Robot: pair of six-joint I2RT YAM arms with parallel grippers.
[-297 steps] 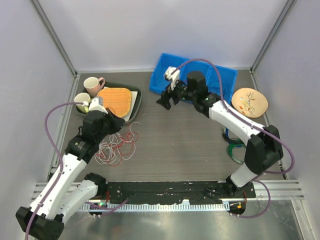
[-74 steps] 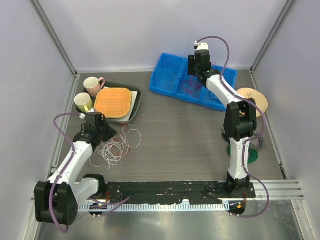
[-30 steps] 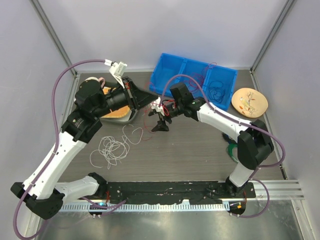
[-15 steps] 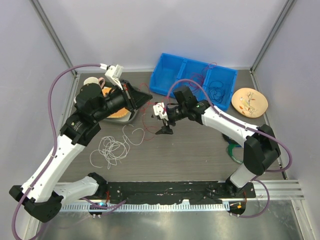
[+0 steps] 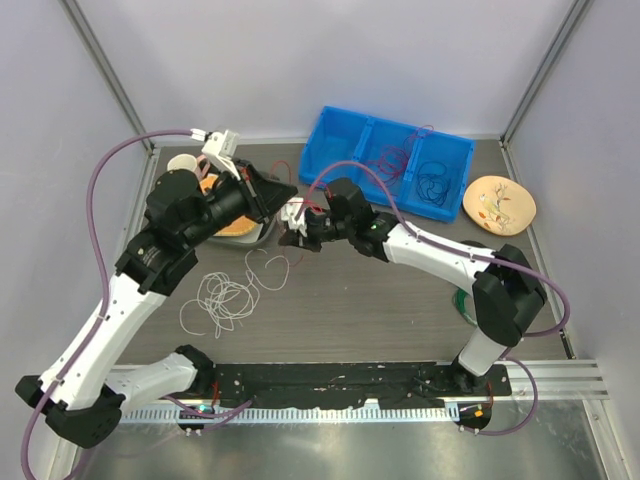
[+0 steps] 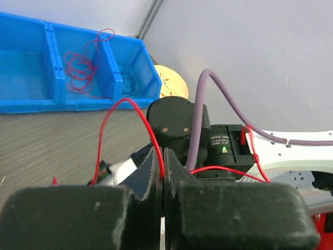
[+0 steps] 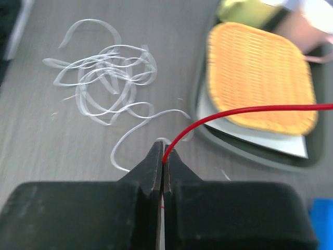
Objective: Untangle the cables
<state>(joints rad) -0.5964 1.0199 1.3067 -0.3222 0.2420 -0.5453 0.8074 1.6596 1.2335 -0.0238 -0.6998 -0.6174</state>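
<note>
**Inspector:** Moved since half a second ago: the right end effector (image 5: 291, 230) has slid left, closing on the left end effector (image 5: 287, 190).

**Assistant:** Both are pressed together, each pinching the red cable (image 7: 237, 111).

**Inspector:** Governing relation?

**Assistant:** Its short span runs tip to tip, left tip just above right in the top view. The white cables (image 5: 228, 295) lie loose on the counter (image 5: 380, 300) at lower left, nearer the left arm

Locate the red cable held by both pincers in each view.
Top external: held red cable centre, between left pincer and right pincer.
Left wrist: arcs above the left pincer.
Right wrist: runs rightward from the right pincer.
Shared landmark: blue bin, top external and left wrist.
</note>
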